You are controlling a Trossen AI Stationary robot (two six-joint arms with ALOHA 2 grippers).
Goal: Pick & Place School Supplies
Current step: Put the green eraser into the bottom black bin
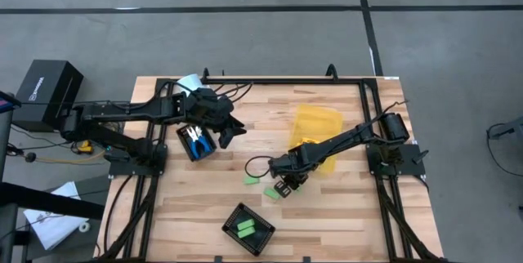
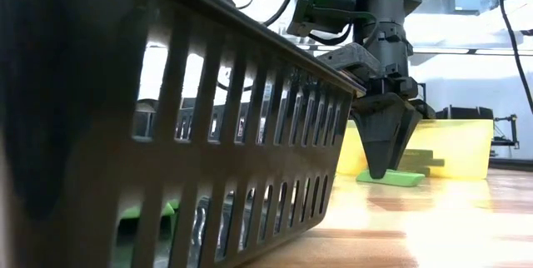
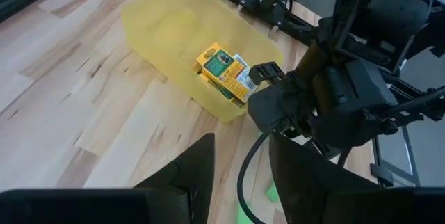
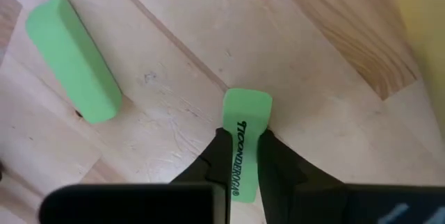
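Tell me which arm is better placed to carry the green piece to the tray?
Right. The right gripper is shut on the green piece on the table; the left gripper hangs apart, beside the scissors tray.

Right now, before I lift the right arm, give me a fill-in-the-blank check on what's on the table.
1. The right gripper has its fingers on either side of a light-green ____ marked TICONDEROGA.
2. The yellow-orange packs lie inside the translucent ____ bin.
3. The black tray near the table's front edge holds two ____ pieces.
4. The blue-handled scissors lie in a black tray beside the ____ gripper.

Missing words: eraser; yellow; green; left
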